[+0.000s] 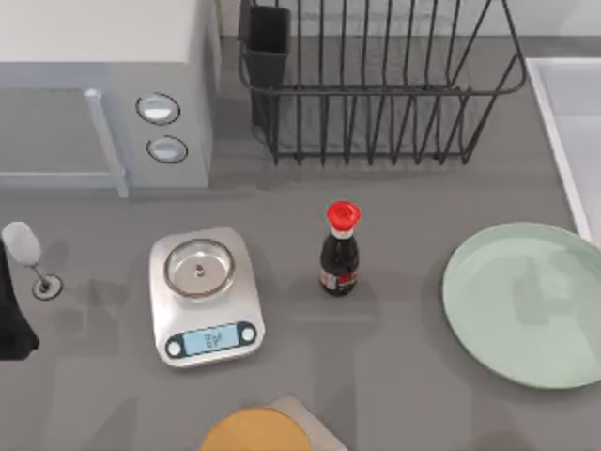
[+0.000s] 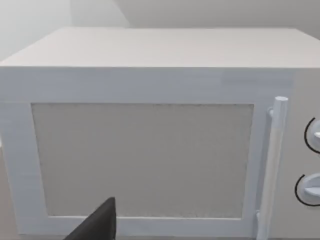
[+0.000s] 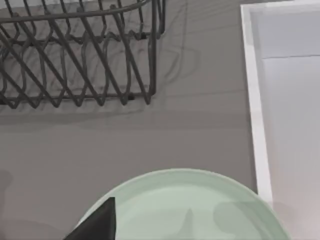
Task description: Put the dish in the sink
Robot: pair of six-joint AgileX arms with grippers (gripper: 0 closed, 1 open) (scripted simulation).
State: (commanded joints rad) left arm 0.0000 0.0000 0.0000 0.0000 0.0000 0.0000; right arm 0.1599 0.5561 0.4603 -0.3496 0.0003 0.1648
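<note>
A flat grey table point(image 1: 376, 376) fills the scene, and soft light makes pale shadows on it. A white microwave point(image 1: 103, 85) is the big thing to look from. It has a long white handle point(image 2: 272, 165) next to its grey door window point(image 2: 142, 160). It has two round knobs point(image 1: 158, 109). Behind the microwave is a plain pale wall point(image 2: 30, 20). To the right of the microwave stands a black wire dish rack point(image 1: 376, 85) with a dark cup holder point(image 1: 268, 42) at its left end. The rack's shadow falls on the table under it.
</note>
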